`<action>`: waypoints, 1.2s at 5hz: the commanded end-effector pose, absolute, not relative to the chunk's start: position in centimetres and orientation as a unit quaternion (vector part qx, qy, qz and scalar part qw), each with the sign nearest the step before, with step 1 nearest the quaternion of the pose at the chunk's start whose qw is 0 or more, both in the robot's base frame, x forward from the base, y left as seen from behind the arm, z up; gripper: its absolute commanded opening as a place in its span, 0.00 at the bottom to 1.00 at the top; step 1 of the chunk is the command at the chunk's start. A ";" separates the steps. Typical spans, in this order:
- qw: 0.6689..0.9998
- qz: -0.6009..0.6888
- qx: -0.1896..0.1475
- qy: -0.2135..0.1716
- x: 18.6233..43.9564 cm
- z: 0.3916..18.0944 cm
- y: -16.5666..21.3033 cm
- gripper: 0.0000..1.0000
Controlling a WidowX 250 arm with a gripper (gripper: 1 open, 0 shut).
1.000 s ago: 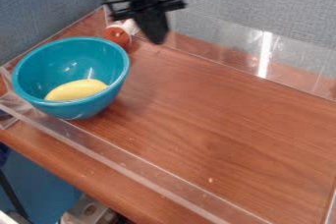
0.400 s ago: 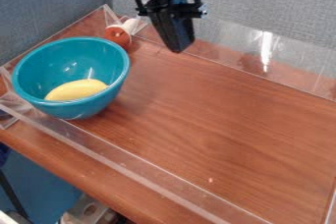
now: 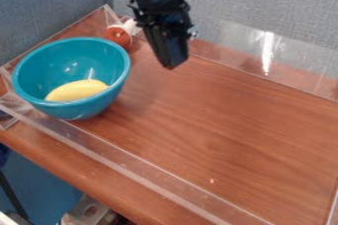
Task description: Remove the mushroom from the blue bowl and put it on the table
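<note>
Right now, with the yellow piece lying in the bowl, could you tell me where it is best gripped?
Grip the yellow piece across its narrow middle, coming from straight above. It lies flat and lengthwise on the bottom of the bowl, near the front wall, and the deep walls block any approach from the side. Only its top is open.

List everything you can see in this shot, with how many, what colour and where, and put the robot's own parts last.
blue bowl: one, teal-blue, left side of the table.
yellow object: one, pale yellow, inside the blue bowl.
red object: one, red-orange, far left corner, behind the bowl, partly hidden by its rim.
table: one, reddish-brown wood grain.
clear walls: low, transparent, around the table's edges.
gripper: one, black, pointing down above the table, right of the bowl; holds nothing visible.
</note>
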State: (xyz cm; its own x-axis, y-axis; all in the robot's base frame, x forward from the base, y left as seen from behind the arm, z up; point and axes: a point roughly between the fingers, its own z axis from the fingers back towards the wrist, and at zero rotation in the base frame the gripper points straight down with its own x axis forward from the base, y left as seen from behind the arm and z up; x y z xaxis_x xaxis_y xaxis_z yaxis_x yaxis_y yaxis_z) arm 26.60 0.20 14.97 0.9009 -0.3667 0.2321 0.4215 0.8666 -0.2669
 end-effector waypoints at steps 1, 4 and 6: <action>0.961 -0.214 -0.142 -0.105 26.0 16.3 1.1 0.00; 0.949 -0.270 -0.144 -0.078 25.1 17.9 2.6 0.00; 0.963 -0.221 -0.133 -0.082 24.3 17.9 9.6 0.00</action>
